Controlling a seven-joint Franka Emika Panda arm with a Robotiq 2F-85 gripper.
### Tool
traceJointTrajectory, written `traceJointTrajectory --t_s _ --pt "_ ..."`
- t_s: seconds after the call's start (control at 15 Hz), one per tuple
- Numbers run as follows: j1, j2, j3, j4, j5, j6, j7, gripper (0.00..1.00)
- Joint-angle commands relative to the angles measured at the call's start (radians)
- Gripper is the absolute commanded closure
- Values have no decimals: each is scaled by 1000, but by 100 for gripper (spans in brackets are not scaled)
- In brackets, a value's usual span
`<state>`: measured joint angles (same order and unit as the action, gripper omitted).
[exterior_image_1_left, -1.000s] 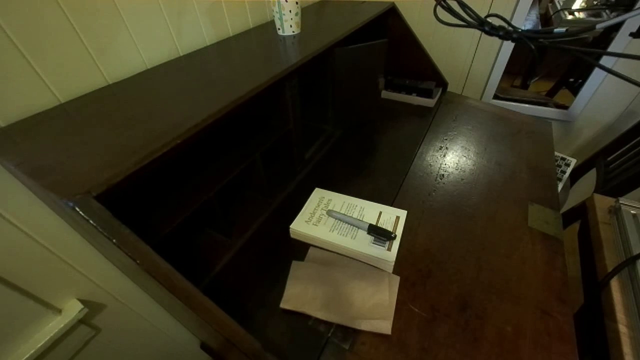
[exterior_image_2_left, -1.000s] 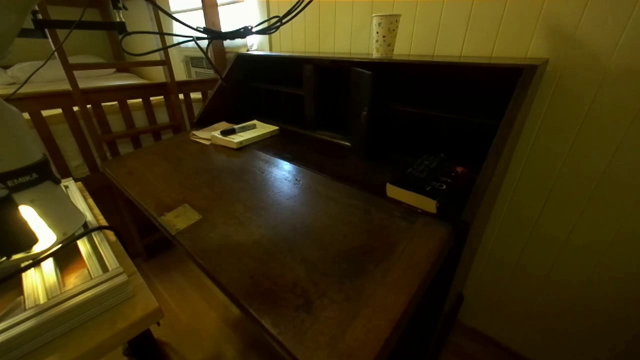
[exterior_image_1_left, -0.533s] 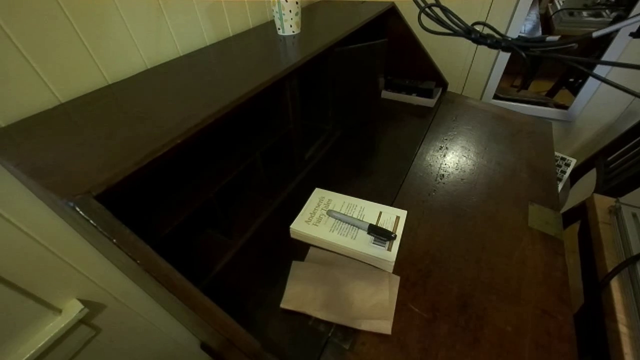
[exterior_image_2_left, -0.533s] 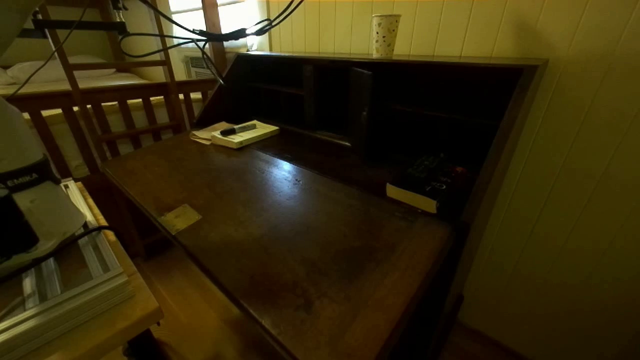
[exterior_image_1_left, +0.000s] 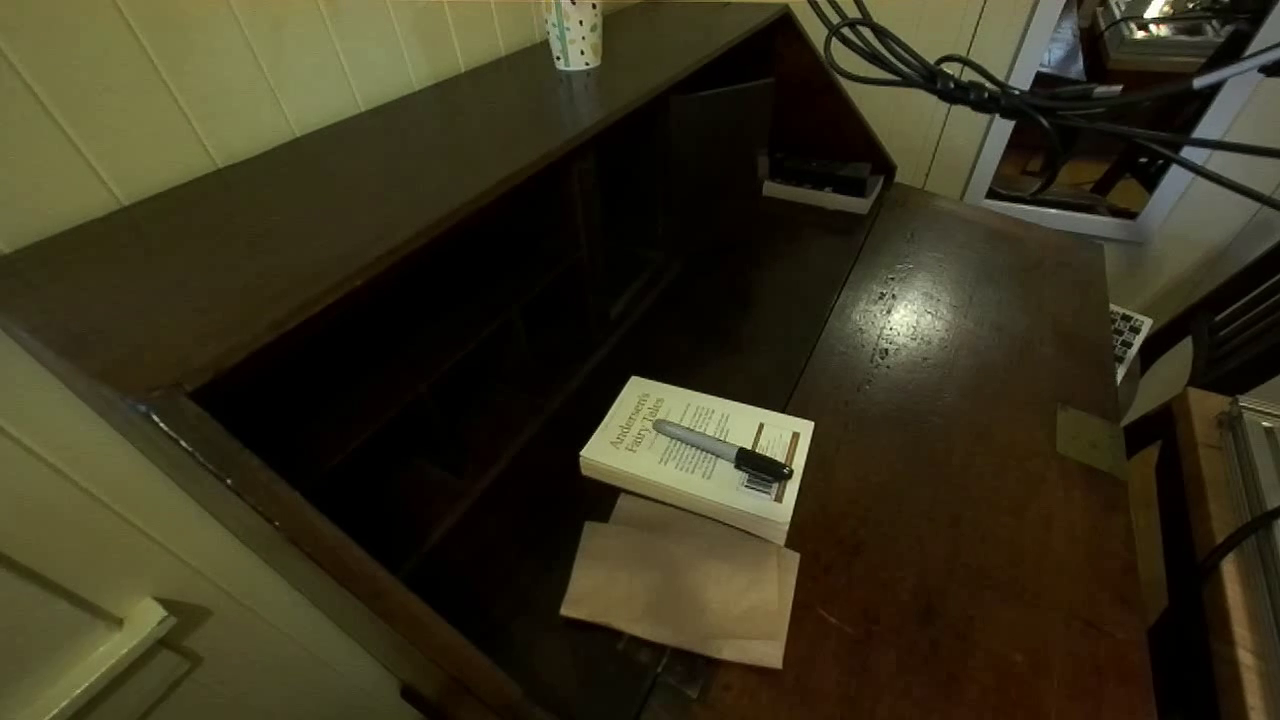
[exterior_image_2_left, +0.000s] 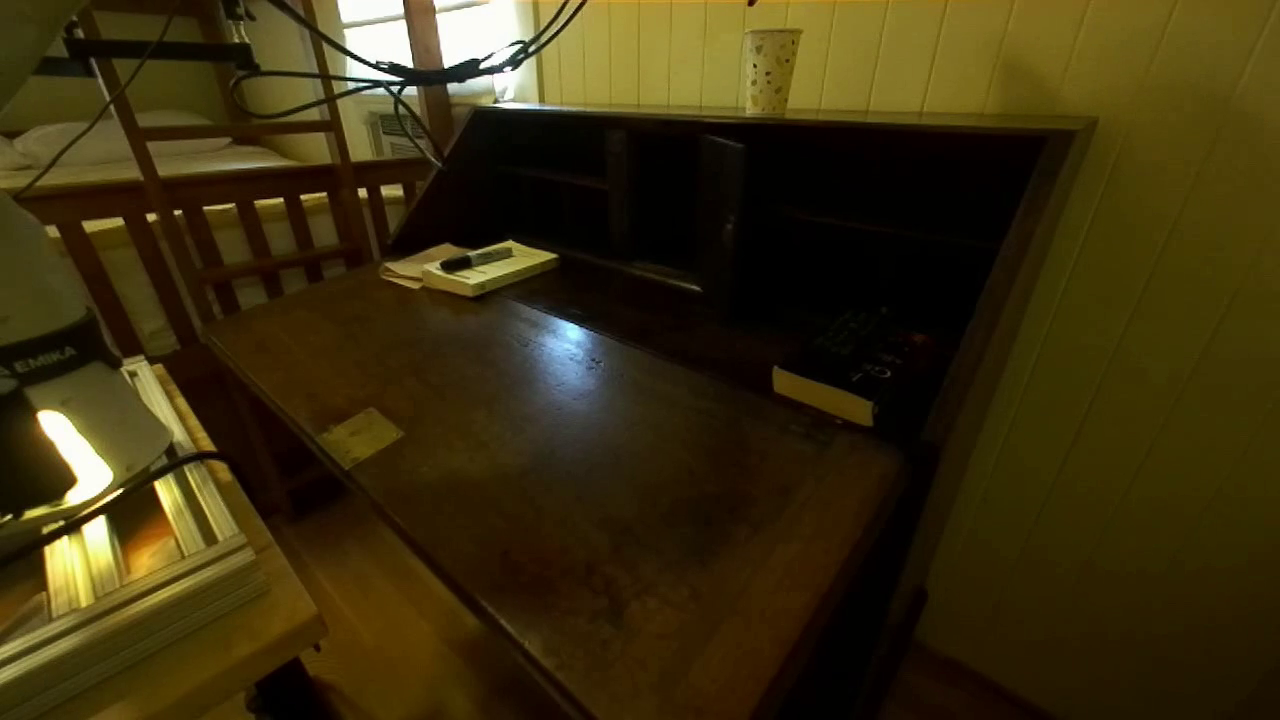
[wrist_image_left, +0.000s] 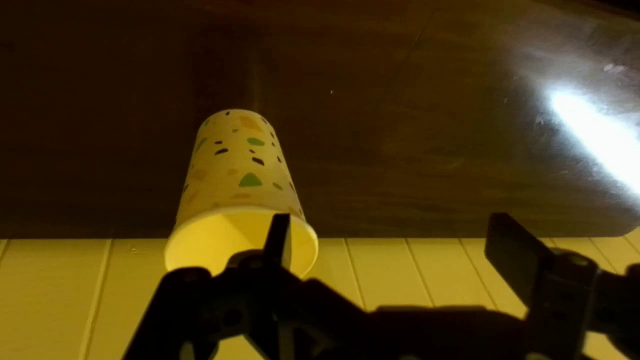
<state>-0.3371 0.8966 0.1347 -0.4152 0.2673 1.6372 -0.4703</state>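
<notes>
Holds the fingers (wrist_image_left: 517, 257) spread wide, gripping nothing. Has the upright speckled cup (wrist_image_left: 237, 180) left of their gap in the wrist view, overlapped by one finger

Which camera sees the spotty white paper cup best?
Wrist view: the spotty white paper cup looks biggest, mouth showing, though the black claw covers part. Both exterior views show it smaller; an exterior view crops the cup at top.

In an exterior view: high, looking down along table (exterior_image_1_left: 980, 480). In an exterior view: shallow angle, facing panelled wall (exterior_image_2_left: 1130, 300); both share table, cup (exterior_image_2_left: 770, 70). Wrist view: close above cup (left of centre), aimed downward.
</notes>
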Motion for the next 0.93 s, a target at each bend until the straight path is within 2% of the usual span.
traceJointTrajectory --t_s 0.0,0.6,0.87 --pt "49 -51 -60 -23 -107 -132 24 0" --pt "208 -119 -182 -38 -374 -442 -52 0" --pt "262 -128 -198 -36 -439 -501 -76 0"
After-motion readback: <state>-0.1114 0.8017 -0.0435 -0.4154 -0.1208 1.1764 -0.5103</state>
